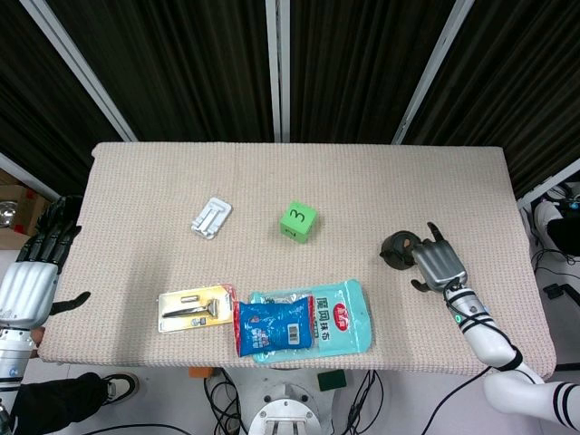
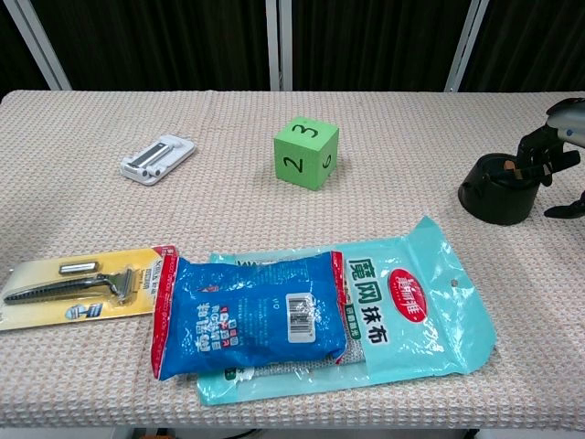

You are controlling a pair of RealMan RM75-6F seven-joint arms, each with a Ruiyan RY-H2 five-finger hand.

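My right hand [image 1: 439,263] is at the table's right side, right beside a small black round cup [image 1: 397,250]. In the chest view its fingertips [image 2: 533,157] rest on the rim of the black cup [image 2: 496,190], while the thumb stands apart and nothing is gripped. My left hand [image 1: 38,267] hangs just off the table's left edge with fingers spread and holds nothing. It is nearest to the yellow razor pack [image 1: 193,307].
A green numbered cube [image 1: 297,221] stands mid-table, and a white plastic piece [image 1: 211,217] lies to its left. Near the front edge a blue packet [image 1: 274,326] lies on a teal cloth packet [image 1: 340,319]. The beige table cover [image 1: 381,181] ends at dark curtains behind.
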